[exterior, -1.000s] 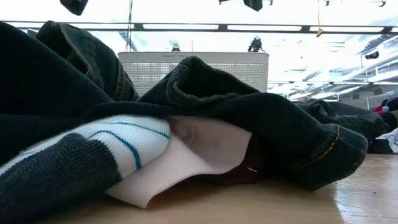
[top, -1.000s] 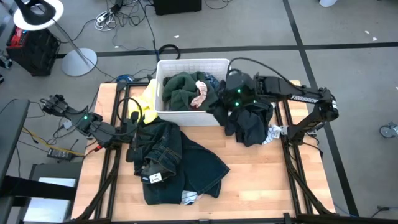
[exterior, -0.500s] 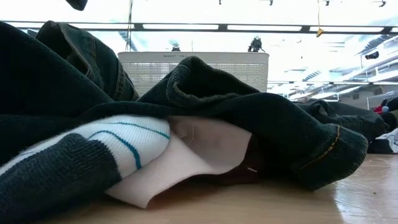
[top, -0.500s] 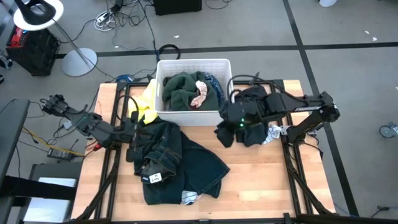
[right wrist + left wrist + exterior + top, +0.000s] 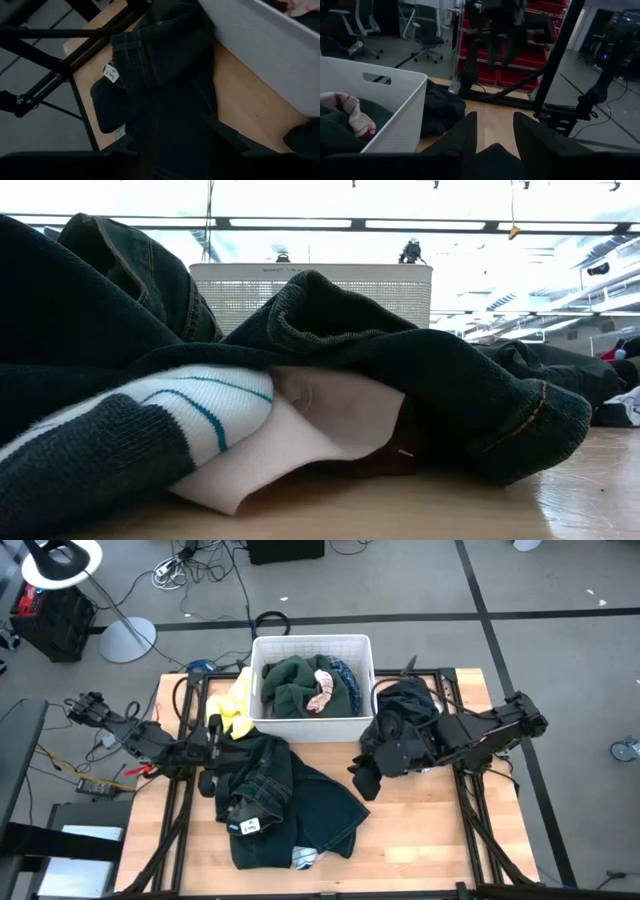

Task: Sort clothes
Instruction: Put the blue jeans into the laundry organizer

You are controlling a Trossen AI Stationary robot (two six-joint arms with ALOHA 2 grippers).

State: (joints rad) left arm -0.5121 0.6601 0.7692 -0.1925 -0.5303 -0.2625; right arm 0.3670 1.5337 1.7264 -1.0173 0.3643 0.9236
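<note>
Right arm (image 5: 490,730) pulled back from the bin's (image 5: 311,644) 3 o'clock corner toward the surface's (image 5: 420,830) 6 o'clock edge and dropped lower. The black garment (image 5: 395,735) stayed by the bin: it was draped against the bin wall, now it's still bunched against it, with the right gripper's fingers toward 7 o'clock. Left arm (image 5: 150,740) edged slightly toward the jeans (image 5: 280,800).

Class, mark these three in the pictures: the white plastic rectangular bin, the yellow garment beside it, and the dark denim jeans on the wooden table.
White plastic rectangular bin (image 5: 310,727): high view, its near wall.
Yellow garment (image 5: 230,710): high view, its middle.
Dark denim jeans (image 5: 270,785): high view, the crumpled middle.
</note>
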